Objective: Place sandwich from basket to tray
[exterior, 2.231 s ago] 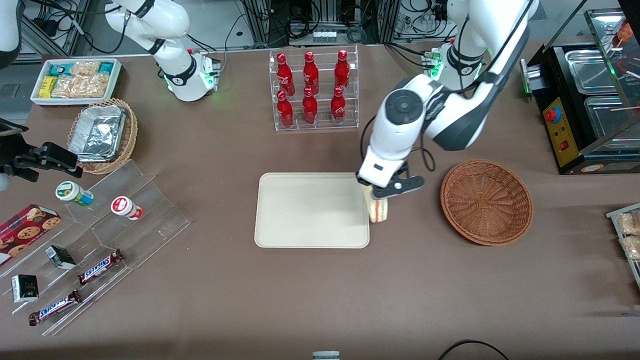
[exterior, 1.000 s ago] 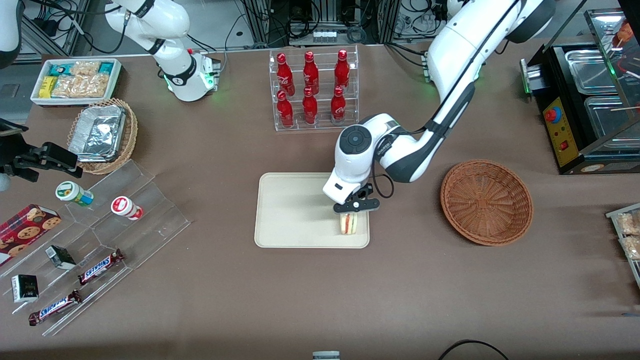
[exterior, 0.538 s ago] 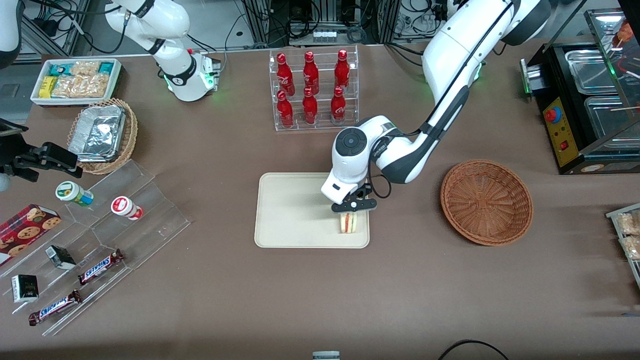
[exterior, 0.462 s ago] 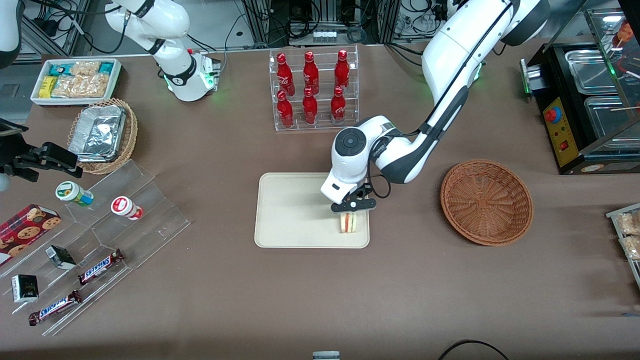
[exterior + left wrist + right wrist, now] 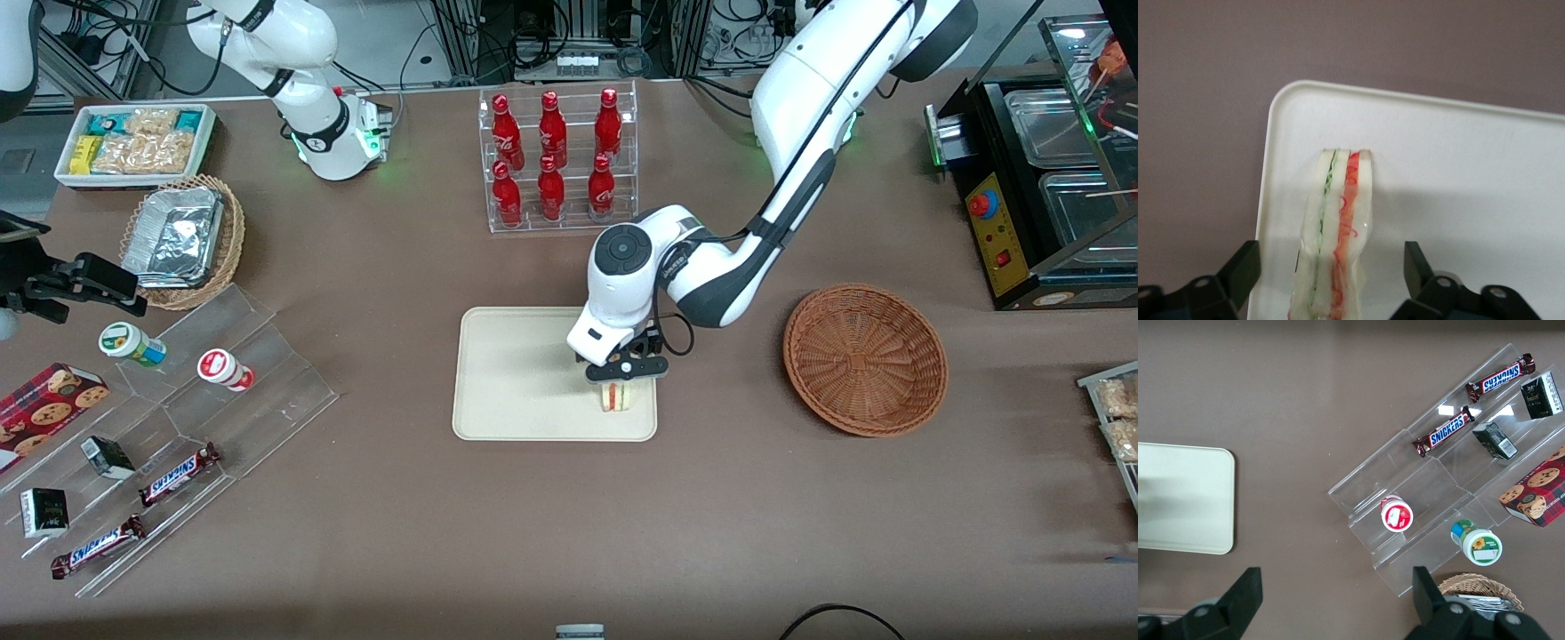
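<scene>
Pale layered sandwich (image 5: 1335,227) wedge on smooth cream tray (image 5: 1458,173), claw (image 5: 1331,283) released w/ fingers (image 5: 1245,267) apart.

The sandwich (image 5: 1336,233) is pale white bread striped with one green and one red filling line. It lies on a plain cream-beige tray (image 5: 516,373). The basket (image 5: 865,359) is reddish-brown woven wicker. The end effector (image 5: 622,372) is black over the tray, on a brown bench (image 5: 569,516).

Left arm bent low, end effector (image 5: 620,371) pointing downward, fingers (image 5: 1245,270) spread apart.
</scene>
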Tool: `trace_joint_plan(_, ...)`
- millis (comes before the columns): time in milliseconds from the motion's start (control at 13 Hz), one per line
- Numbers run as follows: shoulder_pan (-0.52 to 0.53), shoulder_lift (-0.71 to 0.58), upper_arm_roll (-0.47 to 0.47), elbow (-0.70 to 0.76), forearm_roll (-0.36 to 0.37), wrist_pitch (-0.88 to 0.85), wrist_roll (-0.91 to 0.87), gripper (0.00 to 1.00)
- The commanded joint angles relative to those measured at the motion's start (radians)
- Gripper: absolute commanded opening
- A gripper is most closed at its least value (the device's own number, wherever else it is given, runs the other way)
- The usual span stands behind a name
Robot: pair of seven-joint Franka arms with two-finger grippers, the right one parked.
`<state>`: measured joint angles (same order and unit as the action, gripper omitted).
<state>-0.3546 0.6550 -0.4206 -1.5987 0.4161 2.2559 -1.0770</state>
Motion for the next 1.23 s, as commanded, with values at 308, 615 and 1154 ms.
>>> trace_joint_plan(308, 0.092, -0.335, 0.009, 0.003, -0.083, -0.312, -0.161, 1.00)
trace_joint_plan(615, 0.169, -0.438, 0.011, 0.014, -0.120, -0.447, -0.153, 1.00)
trace_joint_plan(1154, 0.344, -0.598, 0.022, -0.033, -0.267, -0.639, 0.254, 1.00)
